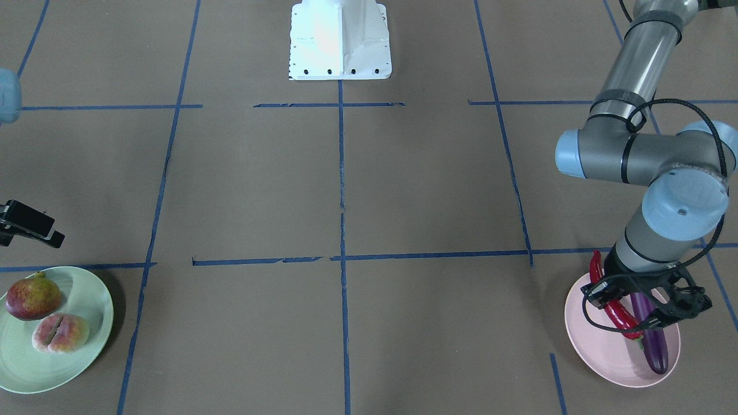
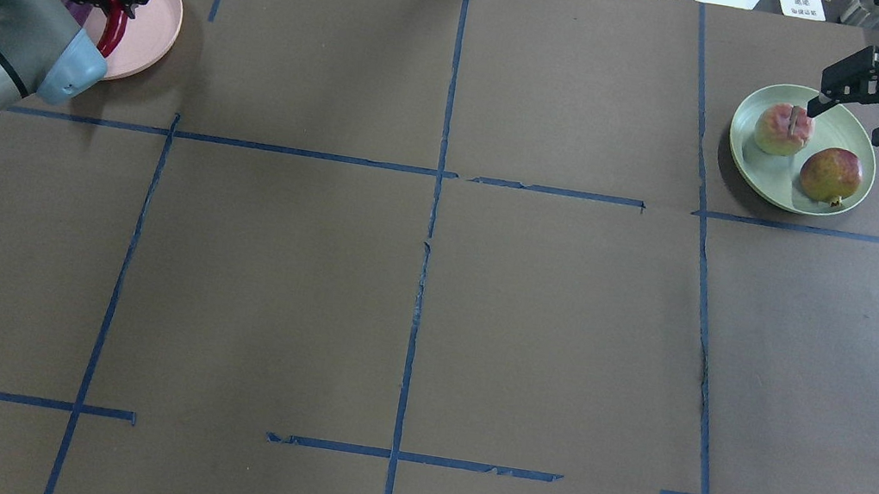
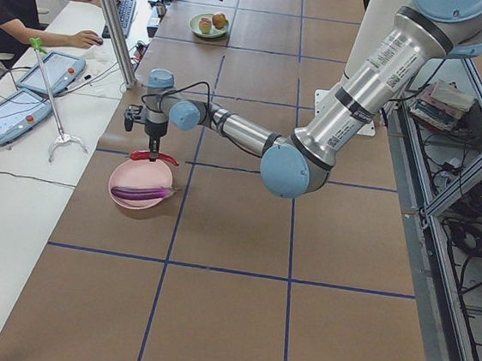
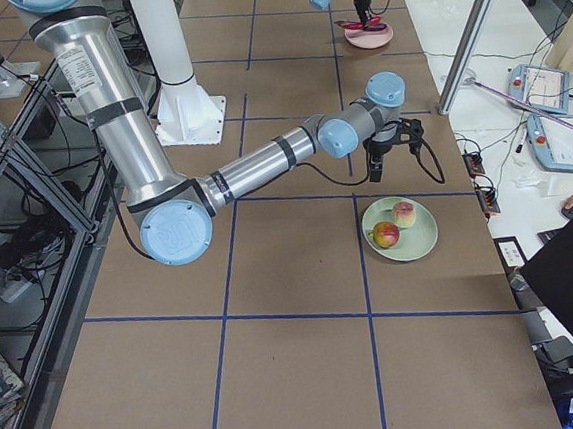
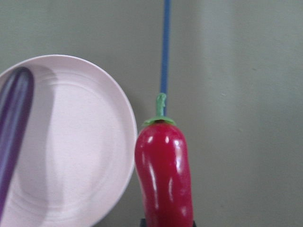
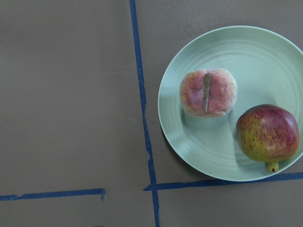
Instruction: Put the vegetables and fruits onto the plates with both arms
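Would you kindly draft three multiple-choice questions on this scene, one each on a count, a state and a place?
1. How many fruits sit on the green plate? A) one B) two C) three
2. What is the left gripper's state? A) open and empty B) shut on a plate's rim C) shut on the chili pepper
3. Where does the eggplant lie? A) on the pink plate B) on the green plate C) in the left gripper

Answers: 1 B, only the peach and the pomegranate lie there. 2 C, it grips the red chili pepper. 3 A, the purple eggplant rests in the pink plate.
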You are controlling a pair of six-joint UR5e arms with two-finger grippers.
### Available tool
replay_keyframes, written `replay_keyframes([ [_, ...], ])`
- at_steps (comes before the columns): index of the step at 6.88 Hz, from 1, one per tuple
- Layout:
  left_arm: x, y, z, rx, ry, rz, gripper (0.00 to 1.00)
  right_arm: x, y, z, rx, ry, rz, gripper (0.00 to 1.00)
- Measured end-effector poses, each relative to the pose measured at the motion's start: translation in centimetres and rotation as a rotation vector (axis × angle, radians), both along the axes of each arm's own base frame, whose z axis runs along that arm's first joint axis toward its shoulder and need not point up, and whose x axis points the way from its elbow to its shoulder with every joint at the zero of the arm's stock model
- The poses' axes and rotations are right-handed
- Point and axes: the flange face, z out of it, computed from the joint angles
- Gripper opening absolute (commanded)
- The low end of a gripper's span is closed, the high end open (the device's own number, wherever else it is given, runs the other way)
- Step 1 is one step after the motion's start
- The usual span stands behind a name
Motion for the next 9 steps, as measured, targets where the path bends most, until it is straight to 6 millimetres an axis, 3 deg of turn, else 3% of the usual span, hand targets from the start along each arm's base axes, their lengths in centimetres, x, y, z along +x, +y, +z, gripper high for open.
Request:
replay_keyframes([
  [1, 0.5, -0.6, 1.4, -0.004, 0.001, -0.003, 0.21, 0.2, 0.5, -0.3, -0.012, -0.006, 0.014, 1.0],
  [2, 1.6, -1.0, 1.9, -0.005, 0.0, 0.007, 0.43, 0.2, 1.0, -0.4, -0.022, -0.011, 0.023, 1.0],
  [3, 2.6, -0.9, 2.6, 0.0, -0.003, 0.028, 0.66, 0.3, 1.3, -0.5, -0.026, -0.013, 0.027, 1.0],
  [4, 3.1, -0.9, 3.7, 0.014, -0.009, 0.056, 1.0, 0.3, 1.4, -0.4, -0.028, -0.013, 0.027, 1.0],
  [6, 2.3, -1.5, 4.6, 0.041, -0.017, 0.08, 1.0, 0.3, 1.5, -0.4, -0.029, -0.013, 0.027, 1.0],
  [7, 0.6, -2.4, 4.0, 0.043, 0.001, 0.068, 1.0, 0.3, 1.5, -0.4, -0.029, -0.013, 0.027, 1.0],
  [9, -4.7, -3.8, 1.4, 0.032, 0.117, 0.052, 1.0, 1.5, 1.8, 0.7, -0.026, -0.004, 0.031, 1.0],
])
